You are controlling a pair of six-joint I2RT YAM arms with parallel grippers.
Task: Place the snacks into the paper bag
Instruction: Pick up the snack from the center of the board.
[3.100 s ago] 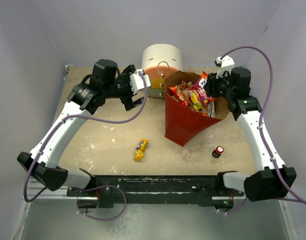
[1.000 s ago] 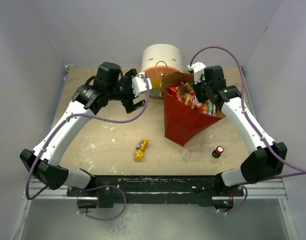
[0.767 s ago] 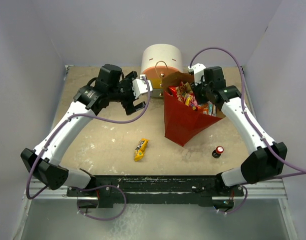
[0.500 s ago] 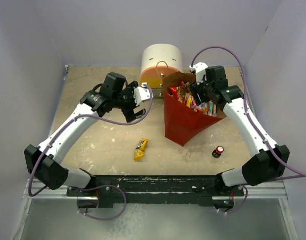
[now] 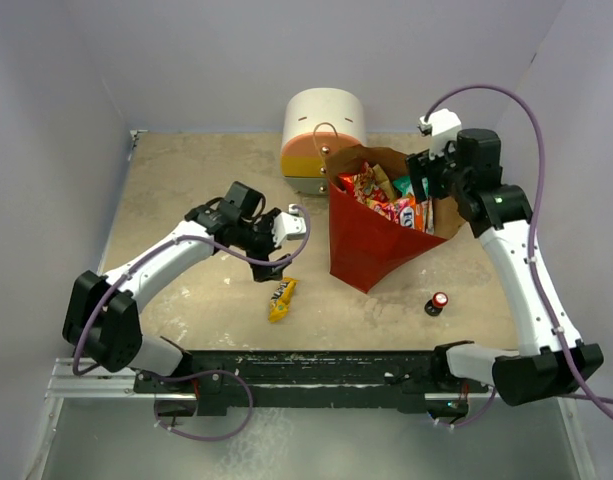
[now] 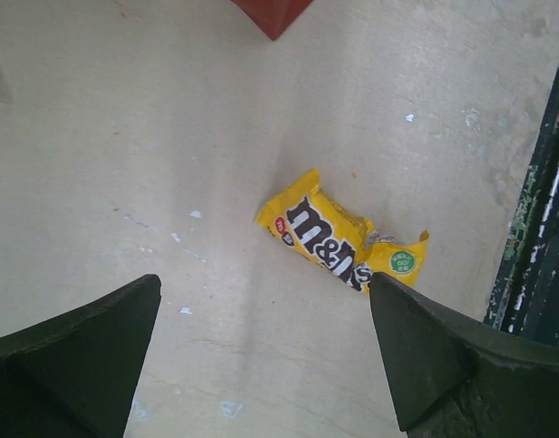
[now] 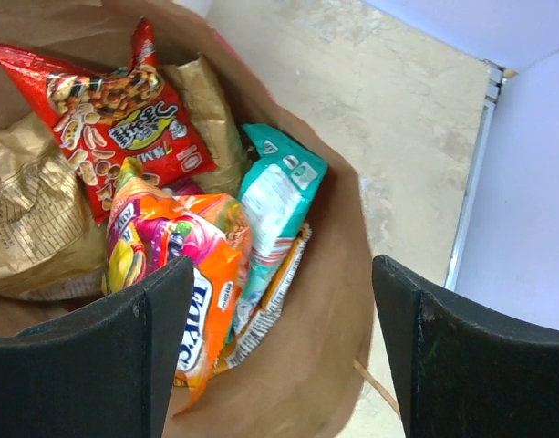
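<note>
Jaws stand apart and empty on both arms. My left jaws are nearest the yellow packet point(image 6: 338, 239), which lies on the desk just ahead, off towards the right finger. Its long axis runs nearly along the closing line, so I'd turn the wrist first. Right jaws hover over the bag point(image 7: 347, 274).

paper bag point(image 5: 366, 250): standing on the surface point(image 5: 186, 190), right of centre
snacks point(image 5: 386, 203): lying inside the paper bag
M&M's packet point(image 5: 281, 298): lying left of the bag, nearer, apart
drawer unit point(image 5: 321, 140): sitting behind the bag
bottle point(image 5: 438, 303): standing near-right of the bag
left gripper point(image 5: 276, 262): hovering above the packet
right gripper point(image 5: 424, 188): hovering over the bag's far-right rim
</note>
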